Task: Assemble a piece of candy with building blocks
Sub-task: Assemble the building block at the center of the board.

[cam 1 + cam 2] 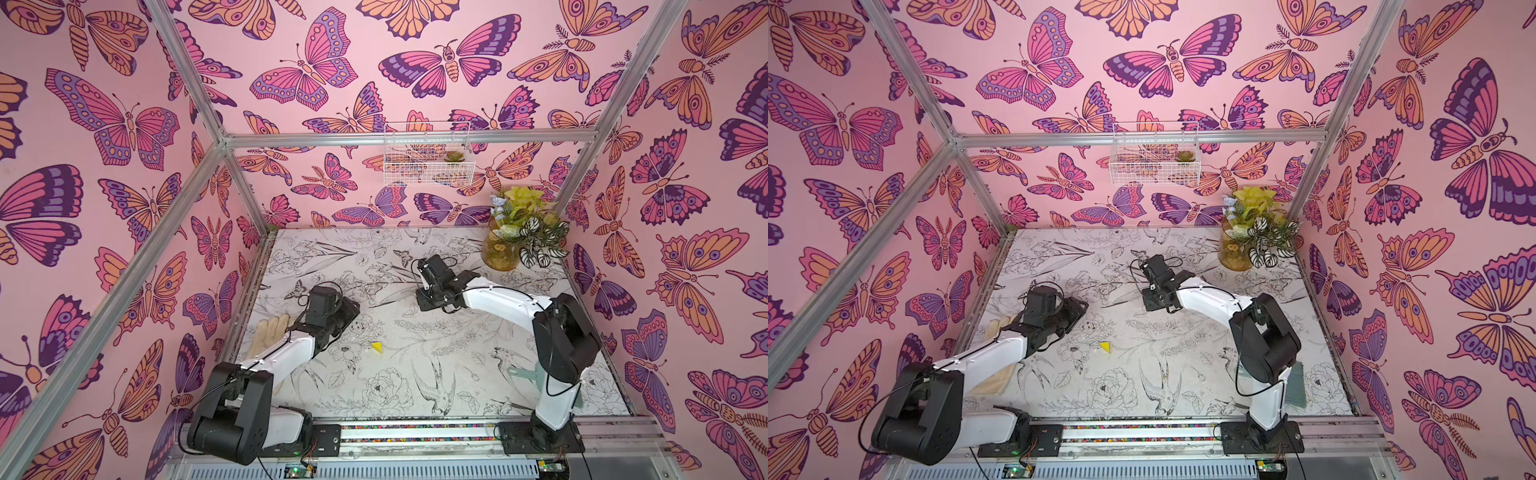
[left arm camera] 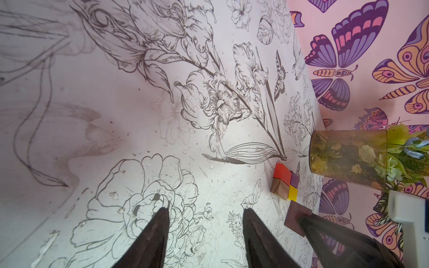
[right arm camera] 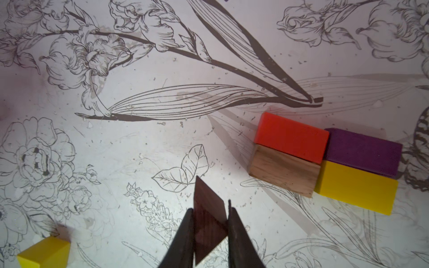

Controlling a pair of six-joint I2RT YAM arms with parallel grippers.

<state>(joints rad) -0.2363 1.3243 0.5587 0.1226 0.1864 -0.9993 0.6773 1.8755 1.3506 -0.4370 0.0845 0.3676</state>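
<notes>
In the right wrist view, four building blocks lie joined two by two on the table: red (image 3: 291, 137), purple (image 3: 363, 150), plain wood (image 3: 283, 171) and yellow (image 3: 356, 186). My right gripper (image 3: 210, 208) is shut on the dark brown triangle (image 3: 207, 197), a short way from the wood block's end. The yellow triangle (image 3: 44, 254) lies apart, and both top views show it mid-table (image 1: 377, 347) (image 1: 1105, 347). My left gripper (image 2: 206, 210) is open and holds nothing, low over the table. From its wrist view the cluster (image 2: 282, 172) and the brown triangle (image 2: 297, 214) are visible. The right gripper (image 1: 428, 301) hides the cluster in both top views.
A glass vase of plants (image 1: 500, 253) stands at the back right corner, close behind the cluster. A pale glove (image 1: 270, 332) lies by the left arm. A teal dustpan (image 1: 521, 374) and brush (image 1: 1293, 386) lie under the right arm. A wire basket (image 1: 428, 153) hangs on the back wall.
</notes>
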